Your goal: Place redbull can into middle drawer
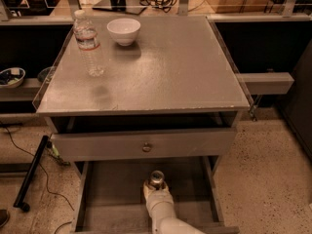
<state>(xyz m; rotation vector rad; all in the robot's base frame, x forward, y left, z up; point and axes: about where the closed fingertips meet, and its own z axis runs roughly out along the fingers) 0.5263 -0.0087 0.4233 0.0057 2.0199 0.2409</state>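
Thin aluminium makes the redbull can (157,178) light, slick and easily dented, best held gently at mid-body; it stands upright in the middle drawer (112,199), in the gripper's closed jaws.

No text is legible; the gripper (157,189) is over the middle drawer (114,199).

gripper (157,188) holding redbull can (156,178) upright, inside open middle drawer (111,199)
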